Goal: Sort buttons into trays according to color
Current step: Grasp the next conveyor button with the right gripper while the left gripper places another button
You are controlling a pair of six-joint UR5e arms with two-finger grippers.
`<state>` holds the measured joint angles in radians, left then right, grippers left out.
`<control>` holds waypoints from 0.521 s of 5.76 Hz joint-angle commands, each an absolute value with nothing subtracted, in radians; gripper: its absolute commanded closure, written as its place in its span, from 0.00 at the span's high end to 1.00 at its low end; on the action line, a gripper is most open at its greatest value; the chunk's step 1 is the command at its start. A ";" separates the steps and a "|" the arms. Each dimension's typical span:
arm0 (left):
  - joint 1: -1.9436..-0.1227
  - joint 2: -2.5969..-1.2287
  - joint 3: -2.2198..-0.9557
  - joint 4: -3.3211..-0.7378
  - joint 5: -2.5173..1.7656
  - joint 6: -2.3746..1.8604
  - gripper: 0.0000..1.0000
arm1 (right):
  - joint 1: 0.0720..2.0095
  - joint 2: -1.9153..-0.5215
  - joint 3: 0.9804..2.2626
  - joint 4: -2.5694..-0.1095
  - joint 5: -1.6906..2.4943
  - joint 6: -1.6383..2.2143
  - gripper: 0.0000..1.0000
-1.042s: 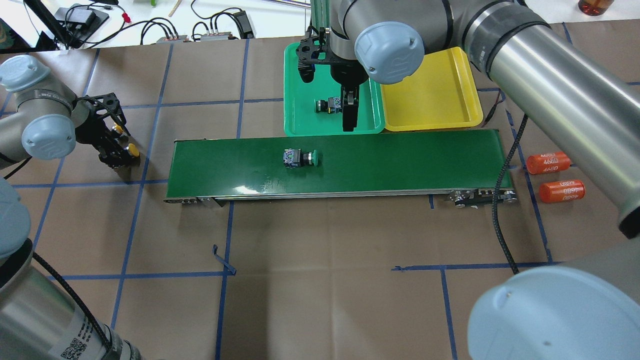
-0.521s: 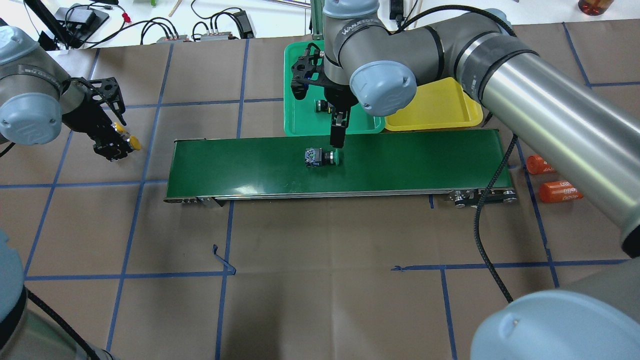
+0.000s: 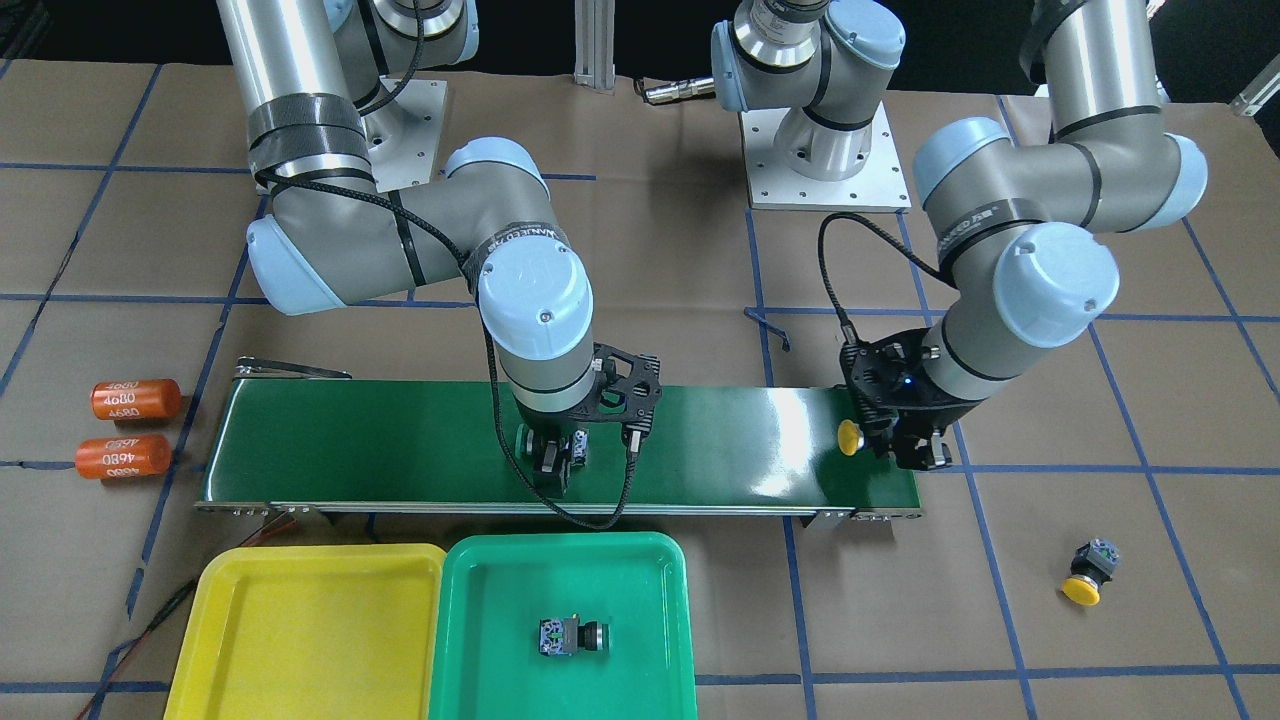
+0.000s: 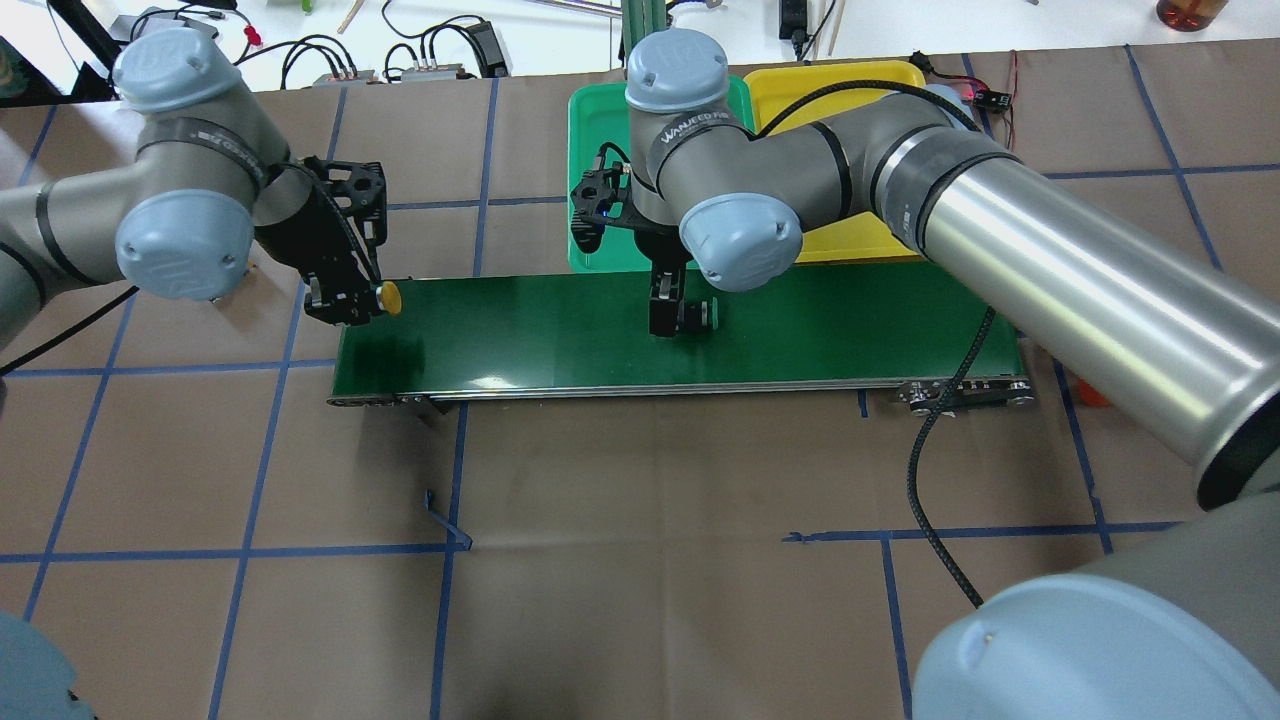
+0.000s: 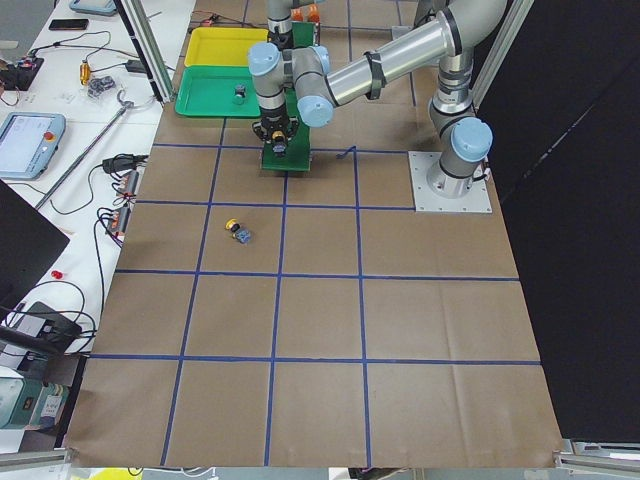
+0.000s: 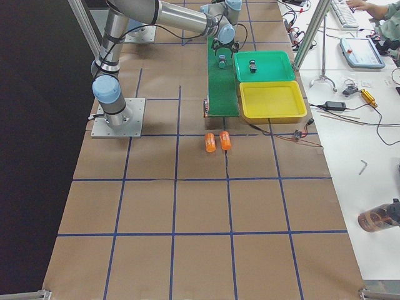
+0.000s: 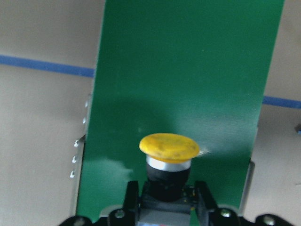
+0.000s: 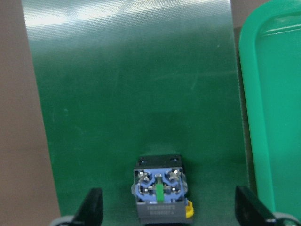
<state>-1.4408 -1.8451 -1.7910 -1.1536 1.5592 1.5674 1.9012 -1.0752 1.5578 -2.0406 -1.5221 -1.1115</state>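
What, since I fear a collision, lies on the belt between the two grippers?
Nothing: the overhead view shows bare conveyor belt between the left gripper, holding a yellow button, and the right gripper.

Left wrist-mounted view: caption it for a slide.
Left gripper holds a yellow-capped button over the end of the green conveyor belt.
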 commanded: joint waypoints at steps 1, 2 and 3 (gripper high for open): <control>-1.469 -1.847 -1.839 -1.125 1.557 1.580 0.06 | 1.846 -1.095 1.635 -2.134 -1.578 -1.166 0.95; -1.473 -1.848 -1.841 -1.115 1.555 1.569 0.73 | 1.815 -1.126 1.652 -2.114 -1.585 -1.173 0.69; -1.462 -1.845 -1.826 -1.117 1.552 1.568 0.94 | 1.789 -1.137 1.682 -2.114 -1.588 -1.204 0.40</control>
